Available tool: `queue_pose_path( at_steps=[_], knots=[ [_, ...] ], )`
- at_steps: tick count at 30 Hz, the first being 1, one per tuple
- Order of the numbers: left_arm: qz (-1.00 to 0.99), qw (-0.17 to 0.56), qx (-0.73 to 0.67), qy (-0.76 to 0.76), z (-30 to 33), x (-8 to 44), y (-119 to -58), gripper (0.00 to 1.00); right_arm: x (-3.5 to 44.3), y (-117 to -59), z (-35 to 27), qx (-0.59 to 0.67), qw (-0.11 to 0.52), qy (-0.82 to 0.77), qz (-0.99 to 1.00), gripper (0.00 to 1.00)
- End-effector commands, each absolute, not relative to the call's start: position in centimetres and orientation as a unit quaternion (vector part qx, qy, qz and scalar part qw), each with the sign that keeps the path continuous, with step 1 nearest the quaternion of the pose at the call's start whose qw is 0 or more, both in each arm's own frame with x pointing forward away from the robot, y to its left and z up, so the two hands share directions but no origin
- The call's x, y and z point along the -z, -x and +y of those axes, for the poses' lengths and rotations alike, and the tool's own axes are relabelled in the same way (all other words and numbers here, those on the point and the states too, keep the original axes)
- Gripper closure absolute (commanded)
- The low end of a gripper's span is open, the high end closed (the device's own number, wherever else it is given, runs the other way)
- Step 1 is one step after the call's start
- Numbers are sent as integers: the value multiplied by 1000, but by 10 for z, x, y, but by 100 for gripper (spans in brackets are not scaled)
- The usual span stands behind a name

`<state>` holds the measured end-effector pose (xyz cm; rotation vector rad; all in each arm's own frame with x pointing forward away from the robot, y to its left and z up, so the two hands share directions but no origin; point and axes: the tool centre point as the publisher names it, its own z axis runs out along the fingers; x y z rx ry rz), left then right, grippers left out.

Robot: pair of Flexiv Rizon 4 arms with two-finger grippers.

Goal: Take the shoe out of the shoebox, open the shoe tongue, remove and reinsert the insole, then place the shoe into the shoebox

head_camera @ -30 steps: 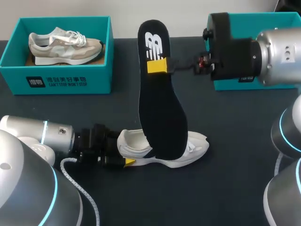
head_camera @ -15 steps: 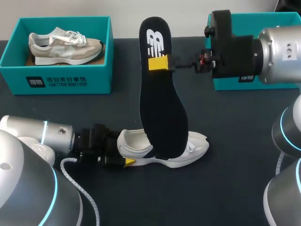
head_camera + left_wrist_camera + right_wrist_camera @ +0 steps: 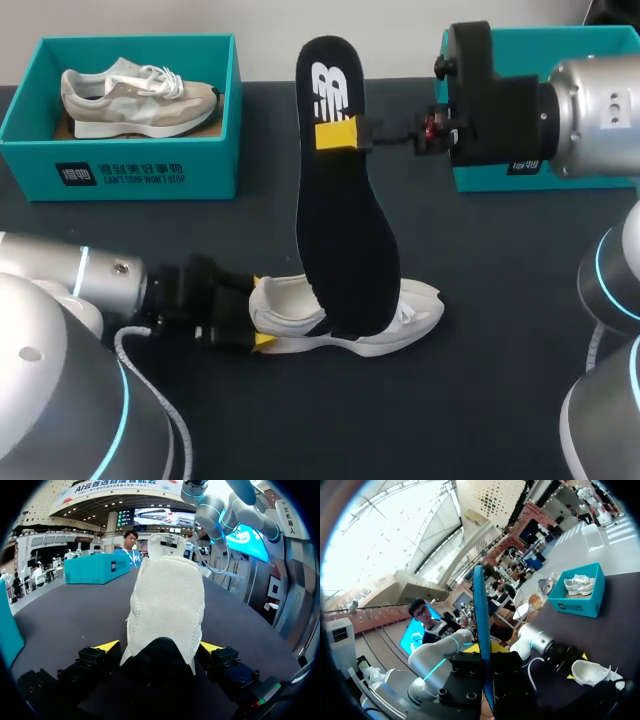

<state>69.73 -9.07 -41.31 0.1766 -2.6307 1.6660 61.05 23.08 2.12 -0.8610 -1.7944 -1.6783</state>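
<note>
A white shoe (image 3: 345, 322) stands on its sole on the dark table (image 3: 500, 300), toe to the right. My left gripper (image 3: 258, 312) is at its heel, open, with the heel (image 3: 167, 605) between the yellow fingertips (image 3: 107, 646) and a thin gap on each side. A black insole (image 3: 340, 230) stands upright, held in the air well above the table. My right gripper (image 3: 338, 136) is shut on the insole's upper part. In the right wrist view the insole (image 3: 481, 610) shows edge-on between the right gripper's (image 3: 482, 649) fingers, with the shoe (image 3: 592, 672) below.
A teal shoebox (image 3: 130, 165) at the back left holds a beige shoe (image 3: 135, 95). A second teal box (image 3: 575, 40) stands at the back right, largely hidden behind my right arm (image 3: 560, 105). The left arm (image 3: 90, 285) lies low along the table's left front.
The left arm has shifted and its gripper has eased slightly wider around the heel. The insole edged a little up and to the right, then stayed still.
</note>
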Motion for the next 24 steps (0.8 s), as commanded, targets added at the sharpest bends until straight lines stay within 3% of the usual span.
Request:
queue_pose_path(
  at_steps=[1,24],
  knots=[
    [-860,30,-506,-55,-80,398,-700,0,-21,-611,236,621,265,321,-664,100],
    [-875,62,-471,-95,-73,373,-706,0,-21,-611,236,621,265,321,-664,100]
  ],
)
